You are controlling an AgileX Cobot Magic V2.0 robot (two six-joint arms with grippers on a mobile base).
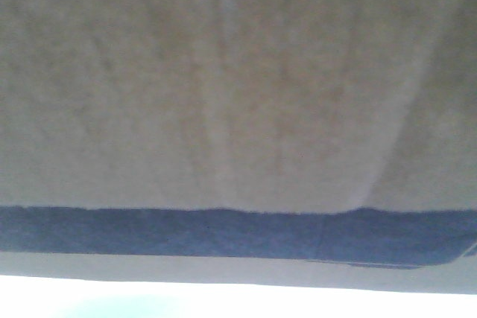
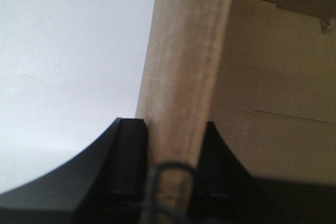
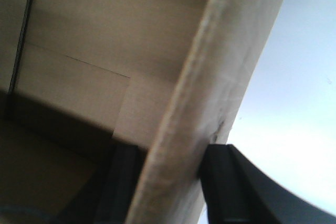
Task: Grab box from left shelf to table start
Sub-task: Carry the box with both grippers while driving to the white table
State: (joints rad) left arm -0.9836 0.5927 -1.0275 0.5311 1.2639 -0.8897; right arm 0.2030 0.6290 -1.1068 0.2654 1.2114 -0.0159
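Observation:
The brown cardboard box (image 1: 223,87) fills the front view at very close range, with a dark band (image 1: 223,232) printed across its lower part. In the left wrist view my left gripper (image 2: 170,124) is shut on an upright wall of the box (image 2: 184,66), one black finger on each side. In the right wrist view my right gripper (image 3: 172,149) is shut on another wall of the box (image 3: 226,51), and the box's inside (image 3: 105,35) shows to the left. The left shelf is out of view.
A flat white surface (image 2: 68,66) lies outside the box wall in the left wrist view. The same white surface (image 3: 294,129) shows in the right wrist view. A bright white strip (image 1: 223,299) runs under the box in the front view.

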